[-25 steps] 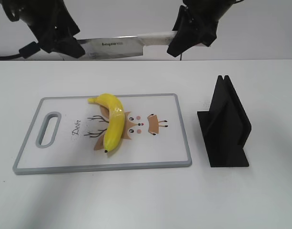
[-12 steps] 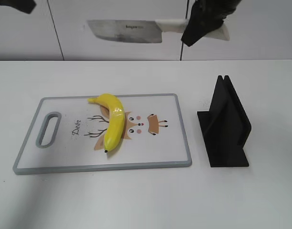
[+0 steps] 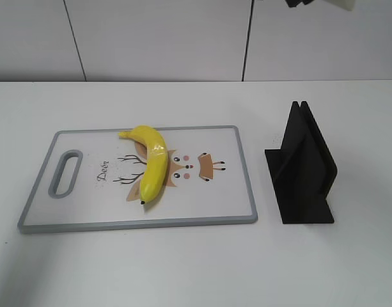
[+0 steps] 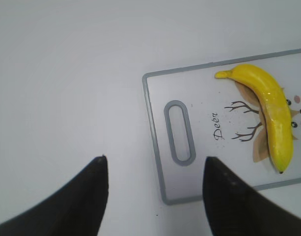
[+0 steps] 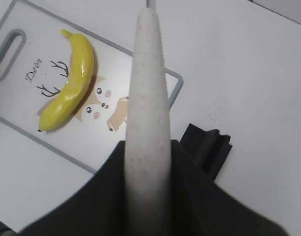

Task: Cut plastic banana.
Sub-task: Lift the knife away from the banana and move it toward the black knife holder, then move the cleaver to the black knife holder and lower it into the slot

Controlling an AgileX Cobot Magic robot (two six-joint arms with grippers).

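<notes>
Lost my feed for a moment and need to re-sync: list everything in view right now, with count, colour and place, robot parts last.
plastic banana: one, bright yellow, lying on the board over the deer drawing, uncut.
cutting board: one, white with grey rim and handle slot, table centre-left.
knife stand: one, black, right of the board, nothing in it.
knife: one, white handle seen in the right wrist view, held high above the table; blade hidden.
table: one, white.
left gripper: black, open, holding nothing.
right gripper: black, shut on the knife handle.

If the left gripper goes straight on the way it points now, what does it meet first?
Probably bare table. The left gripper is open, pointing at white surface just left of the cutting board; the board's edge lies close, and depth is unclear.
</notes>
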